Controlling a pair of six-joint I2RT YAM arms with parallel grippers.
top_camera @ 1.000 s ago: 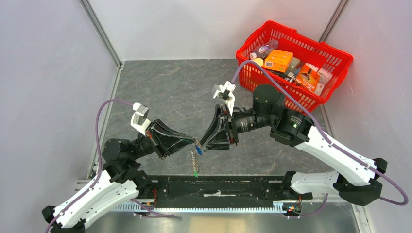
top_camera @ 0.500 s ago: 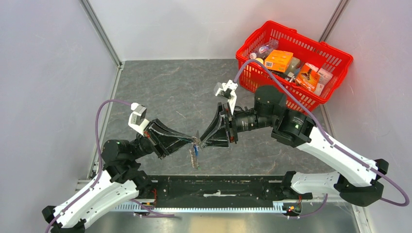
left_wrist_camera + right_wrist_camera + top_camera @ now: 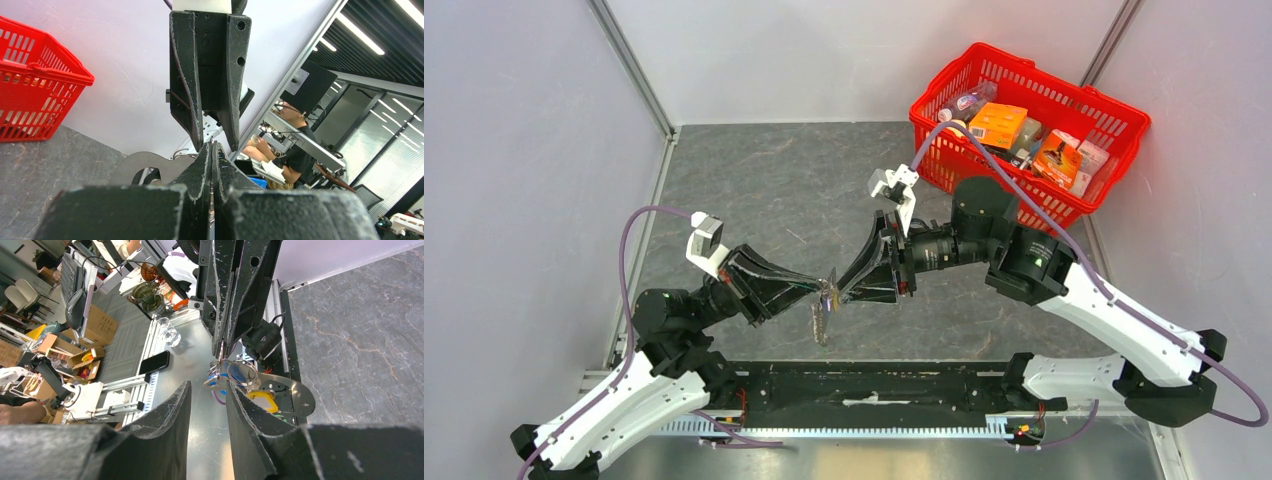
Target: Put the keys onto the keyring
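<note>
Top view: both arms meet over the near-middle of the desk [image 3: 754, 190], well clear of the red basket [image 3: 1124, 115] in the far right corner. The left gripper [image 3: 822, 288] and right gripper [image 3: 842, 295] are nose to nose, and the keyring [image 3: 820, 322] dangles below their tips toward the near edge, off the surface. Left wrist view: my own fingers are pressed flat together, with the right gripper end-on just beyond them; what is pinched is too thin to see here. Right wrist view: the right jaws stand a narrow gap apart and hold nothing. Just past their tips hangs the cluster, pinched at its top by the closed left fingers: a thin metal ring [image 3: 243, 374], a blue-headed key [image 3: 218, 385] against it, and a yellow tag [image 3: 262, 400] below. I judge this as the threading step. I cannot tell whether the blue key is on the ring. Next move calls for a small, square right-hand close on the key head while the left holds the ring steady.
</note>
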